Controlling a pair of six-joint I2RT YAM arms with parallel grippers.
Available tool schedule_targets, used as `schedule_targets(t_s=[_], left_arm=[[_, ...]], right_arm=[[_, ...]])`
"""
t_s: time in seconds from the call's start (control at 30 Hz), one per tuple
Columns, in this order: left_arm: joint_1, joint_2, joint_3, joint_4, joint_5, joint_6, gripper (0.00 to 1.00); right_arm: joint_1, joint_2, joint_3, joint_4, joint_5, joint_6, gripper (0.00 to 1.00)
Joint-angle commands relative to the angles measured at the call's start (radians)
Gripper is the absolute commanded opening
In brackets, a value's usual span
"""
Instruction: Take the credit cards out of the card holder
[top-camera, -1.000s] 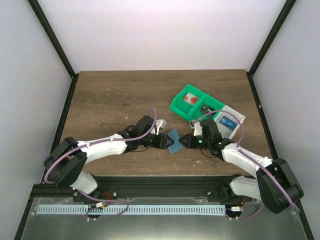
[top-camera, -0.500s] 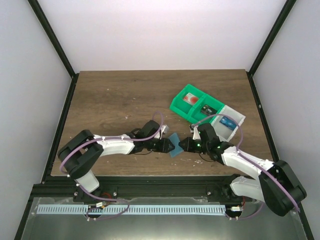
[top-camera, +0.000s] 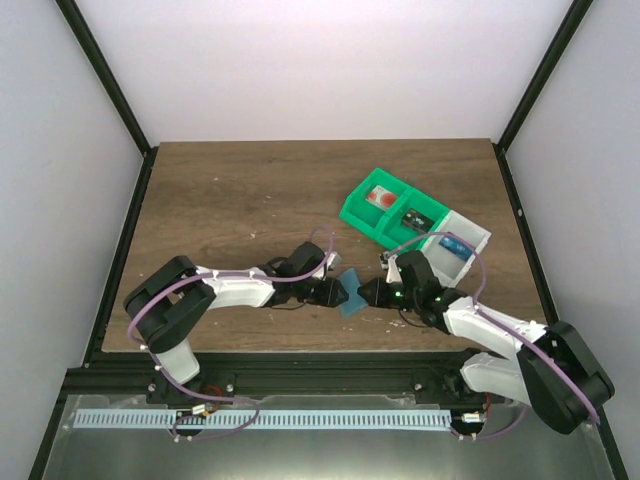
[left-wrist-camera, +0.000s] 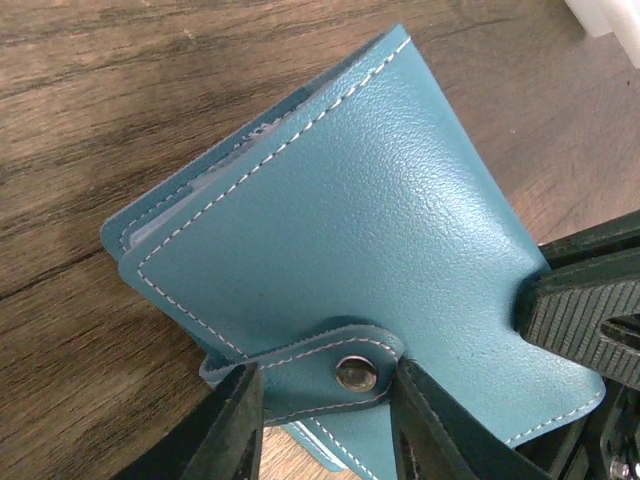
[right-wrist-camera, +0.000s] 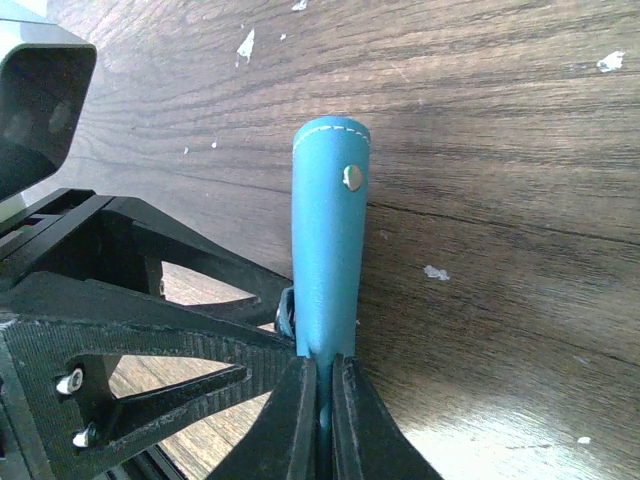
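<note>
Right claw (right-wrist-camera: 322, 368) pinches shut teal card holder (left-wrist-camera: 380, 230); left claw (left-wrist-camera: 325, 388) spread around its strap (left-wrist-camera: 298, 366).

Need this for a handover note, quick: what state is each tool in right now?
Left tool: open, straddling the snap strap on the wallet.
Right tool: closed on the wallet's edge.

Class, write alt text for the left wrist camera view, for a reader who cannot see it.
A closed teal card holder fills the frame against a wooden table. At the bottom, the left gripper has a finger on each side of its snap strap, and the right gripper pinches its right edge.
</note>
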Motion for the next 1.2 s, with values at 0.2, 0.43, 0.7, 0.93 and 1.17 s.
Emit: schedule_targets(t_s=[0.2,0.43,0.7,0.93,1.17], left_arm=[[-0.001,-0.017,0.056,-0.105,-0.137,0.069,0.2],[-0.001,-0.054,0.059,-0.135,-0.154,0.075,0.0],[-0.001,-0.121,-0.006,-0.087,-0.119,0.04,0.0],[0.0,-0.188,-0.088,-0.047,-0.06,0.003,0.0],[-0.002,-0.288,-0.158,0.055,0.03,-0.065,0.0]], right_arm=[[0.015,-0.033,-0.007,0.002,-0.054,0.01,0.0],[0.016,-0.032,-0.021,-0.011,-0.026,0.006,0.01],[0.015,-0.03,-0.049,-0.033,0.08,0.033,0.01],[0.015,-0.003,0.001,-0.174,0.188,0.004,0.26],[0.019,-0.077,0.091,-0.345,0.2,-0.052,0.58]])
